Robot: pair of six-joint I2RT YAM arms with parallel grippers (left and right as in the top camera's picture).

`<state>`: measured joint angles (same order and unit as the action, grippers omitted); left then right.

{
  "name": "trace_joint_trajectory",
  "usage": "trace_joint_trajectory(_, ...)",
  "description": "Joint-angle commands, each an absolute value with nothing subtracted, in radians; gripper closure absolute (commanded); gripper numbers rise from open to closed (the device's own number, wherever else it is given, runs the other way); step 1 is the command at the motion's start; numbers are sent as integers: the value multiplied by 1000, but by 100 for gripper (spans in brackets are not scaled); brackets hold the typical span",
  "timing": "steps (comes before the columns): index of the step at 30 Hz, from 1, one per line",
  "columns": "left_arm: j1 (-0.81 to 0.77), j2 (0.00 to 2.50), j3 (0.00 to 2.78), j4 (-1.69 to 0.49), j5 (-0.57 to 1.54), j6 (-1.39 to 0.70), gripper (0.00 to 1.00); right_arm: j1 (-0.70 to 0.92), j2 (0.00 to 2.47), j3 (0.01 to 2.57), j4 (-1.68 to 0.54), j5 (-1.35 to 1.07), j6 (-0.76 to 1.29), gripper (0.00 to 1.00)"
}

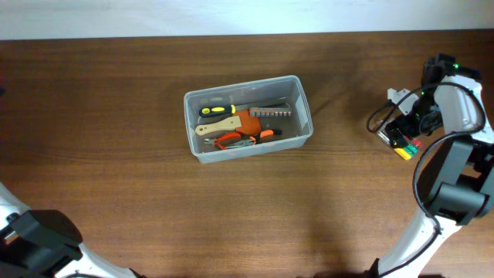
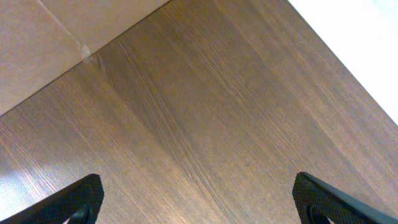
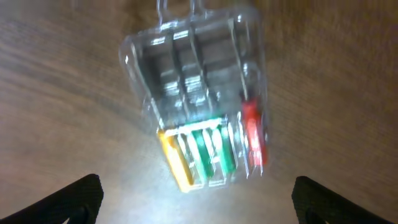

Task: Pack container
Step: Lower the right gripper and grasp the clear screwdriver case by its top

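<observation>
The clear container (image 1: 303, 110) stands mid-table in the overhead view and holds several hand tools: a yellow-and-black screwdriver (image 1: 216, 110), orange pliers (image 1: 235, 140) and a strip of bits (image 1: 272, 111). At the right edge a small clear case (image 1: 407, 148) with yellow, green and red inserts lies on the wood. My right gripper (image 3: 199, 200) hovers open just above that case (image 3: 199, 99), fingers wide on either side and touching nothing. My left gripper (image 2: 199, 200) is open over bare wood, far from the container.
The brown wooden table (image 1: 154, 216) ends at a white strip along the far side (image 1: 231, 15). The left arm's base (image 1: 38, 243) sits at the front left corner. The right arm (image 1: 451, 177) rises along the right edge.
</observation>
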<state>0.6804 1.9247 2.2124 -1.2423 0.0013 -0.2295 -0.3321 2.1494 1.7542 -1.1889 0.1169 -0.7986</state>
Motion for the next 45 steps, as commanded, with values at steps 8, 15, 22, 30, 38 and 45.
trace_joint_trajectory(8,683,1937,2213,-1243,12,-243,1,-324,2271,1748,-1091,140,-776,11)
trace_joint_trajectory(15,683,1937,2213,-1243,12,-243,1,-320,2297,1748,-1075,128,-748,25)
trace_joint_trajectory(22,683,1937,2213,-1243,12,-243,1,-319,2299,1748,-1077,125,-698,39)
trace_joint_trajectory(30,683,1937,2213,-1243,12,-243,1,-319,2295,1748,-1103,32,-583,41)
trace_joint_trajectory(38,683,1937,2213,-1243,12,-243,1,-287,2289,1813,-1211,-126,-487,49)
trace_joint_trajectory(45,683,1937,2213,-1243,12,-243,1,-227,2289,1963,-1333,-151,-424,53)
